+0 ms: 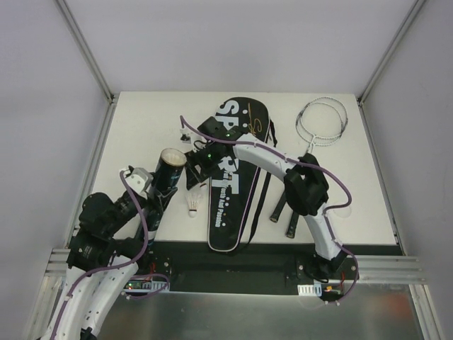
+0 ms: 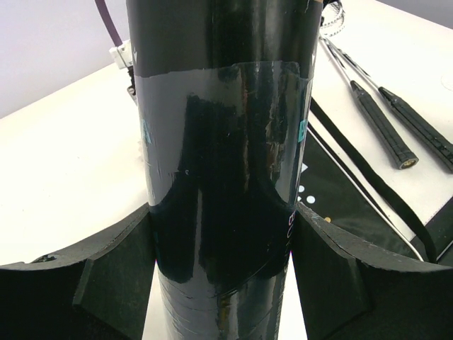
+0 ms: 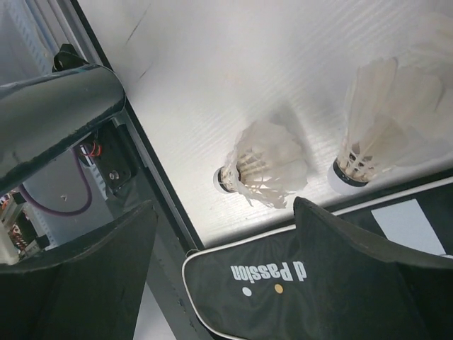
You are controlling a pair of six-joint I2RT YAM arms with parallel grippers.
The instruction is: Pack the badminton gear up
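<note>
Left gripper point(image 2: 223, 230): clamped on the tube point(image 2: 219, 142), with a pad point(image 2: 120, 262) pressed to each flank.
Tube: held off the table point(image 1: 141, 120) over its left part. It is tilted, with the open mouth up and toward the far side.
Right gripper point(image 3: 225, 212): jaws apart with nothing between them. It hangs low over the bag's left edge, just right of the tube's mouth.
First shuttlecock point(image 3: 265, 166): on the table just beside the bag's piped edge. It shows through the gap between the right gripper's fingers, and neither finger touches it.
Second shuttlecock point(image 3: 382, 134): also on the table against the bag's edge, near the first and outside the gap.
Bag point(image 1: 228, 219): flat along the middle of the table, with its wide lettered end far and its narrow end at the near edge.
Rackets point(image 2: 386, 131): on the table right of the bag, with the black handles side by side and slightly apart. One head lies toward the far right corner.
Strap point(image 2: 375, 176): lies loose between the bag and the racket handles.
In the way: the right arm point(image 1: 311, 191) arches across the racket shafts and the bag. The tube and left gripper stand close on the shuttlecocks' left.
</note>
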